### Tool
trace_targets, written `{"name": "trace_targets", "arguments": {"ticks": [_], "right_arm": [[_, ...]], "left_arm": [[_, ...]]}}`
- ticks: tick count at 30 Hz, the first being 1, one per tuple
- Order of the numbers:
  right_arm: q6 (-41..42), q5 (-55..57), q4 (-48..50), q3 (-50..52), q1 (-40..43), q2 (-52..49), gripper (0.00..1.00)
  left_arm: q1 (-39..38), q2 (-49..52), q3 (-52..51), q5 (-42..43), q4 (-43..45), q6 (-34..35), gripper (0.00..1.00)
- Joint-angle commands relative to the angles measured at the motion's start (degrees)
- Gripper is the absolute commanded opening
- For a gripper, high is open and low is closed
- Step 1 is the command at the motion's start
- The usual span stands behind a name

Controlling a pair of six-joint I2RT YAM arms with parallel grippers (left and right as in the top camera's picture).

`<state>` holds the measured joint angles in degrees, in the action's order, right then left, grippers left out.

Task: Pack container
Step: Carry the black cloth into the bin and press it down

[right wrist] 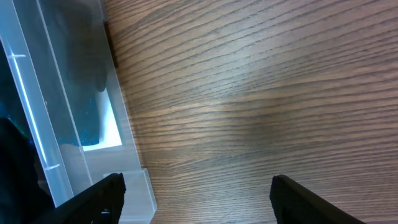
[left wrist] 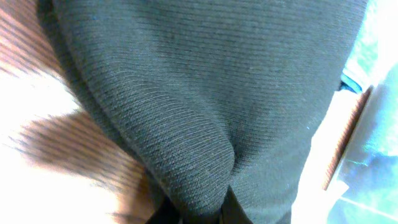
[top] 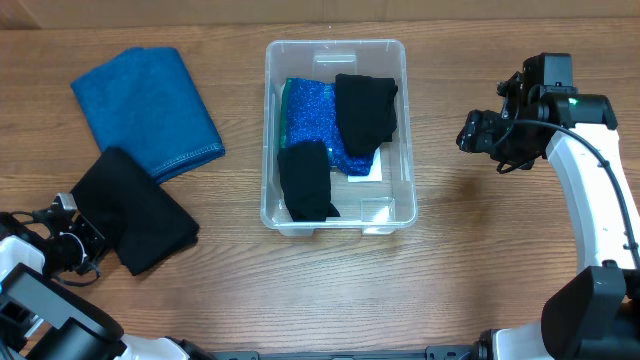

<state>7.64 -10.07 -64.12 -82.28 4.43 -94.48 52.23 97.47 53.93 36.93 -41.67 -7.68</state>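
Observation:
The clear container (top: 336, 45) stands at the table's middle. It holds a sparkly blue cloth (top: 310, 115) and two black cloths (top: 365, 110) (top: 306, 180). A black cloth (top: 140, 210) lies on the table at the front left. My left gripper (top: 78, 240) is at that cloth's left edge. In the left wrist view the black knit cloth (left wrist: 205, 81) covers the middle of the frame, and the jaws (left wrist: 199, 211) are shut on a fold of it. My right gripper (top: 482, 135) is open and empty above bare table, right of the container (right wrist: 62, 124), with its fingers (right wrist: 196, 193) spread wide.
A folded blue towel (top: 150, 110) lies at the back left, its near edge next to the black cloth. Bare wood table lies between the black cloth and the container, and right of the container under my right arm.

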Motion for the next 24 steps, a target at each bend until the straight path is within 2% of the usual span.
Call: {"name": "trace_targets", "arguments": {"ticks": [1,4,6,9,11,16,19,24], "right_arm": [[-0.15,0.17,0.24,-1.29,-0.07,0.61,0.79],[-0.15,0.15,0.31,-1.29,-0.07,0.61,0.79],[-0.13,0.15,0.42,-1.29,-0.07,0.61,0.79],[-0.13,0.15,0.39,-1.29,-0.07,0.59,0.79],[-0.13,0.15,0.31,-1.31,-0.07,0.61,0.79],[1.42,3.15,0.02,-1.31,1.05,0.61,0.80],[1.40,3.13,-0.33,-1.31,1.70,0.61,0.81],[1.40,2.93,-0.76,-1.31,1.70,0.61,0.82]], "left_arm": [[-0.20,-7.96,1.99,6.23,-3.30,1.40,0.04],[-0.72,-17.29,3.63,12.26,-4.90,5.46,0.04],[-2.78,-23.50,5.55,12.24,-5.01,8.70,0.04],[-10.95,-32.35,10.56,9.01,-4.46,14.56,0.04],[-19.78,-35.47,14.14,3.85,-3.82,19.78,0.04],[-44.98,-35.36,17.05,-10.64,2.73,27.65,0.04],[-58.29,-31.69,17.05,-17.38,6.64,29.64,0.04],[-72.17,-21.33,17.05,-19.17,15.17,34.07,0.04]]}}
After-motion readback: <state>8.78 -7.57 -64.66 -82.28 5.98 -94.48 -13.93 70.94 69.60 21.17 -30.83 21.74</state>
